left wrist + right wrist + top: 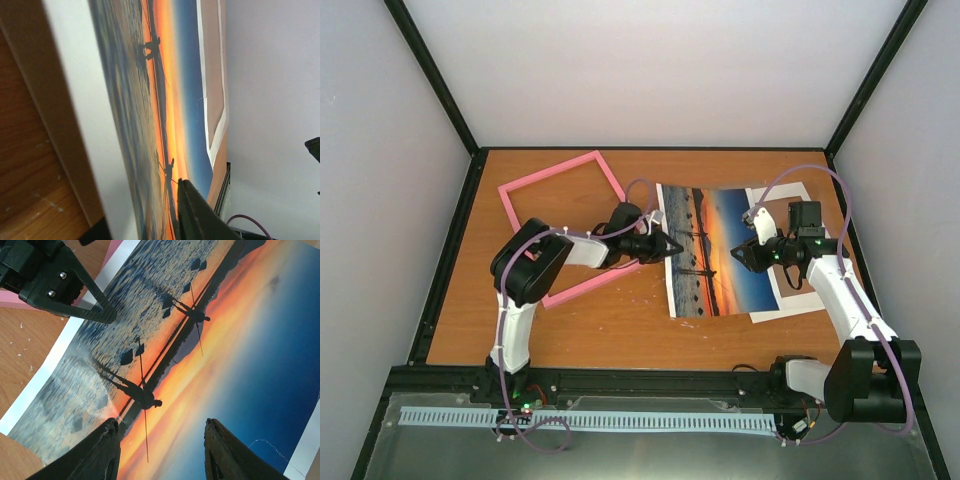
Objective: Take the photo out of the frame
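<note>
The photo (715, 265), a sunset print with dark silhouettes, lies on the table right of the frame (548, 171). The frame is a thin pink border with bare table showing through it. My left gripper (672, 246) is at the photo's left edge and opening. In the left wrist view the photo (165, 100) runs between a dark finger (195, 215) and the lower jaw. My right gripper (738, 257) is open well above the photo. In the right wrist view its fingers (102, 450) straddle the orange and blue print (210, 355).
A brown sheet with a white border (790, 300) lies under the photo's right side and sticks out at the right. Black posts and rails border the table. The left gripper's finger (95, 310) and a bit of the pink frame (12, 300) show in the right wrist view.
</note>
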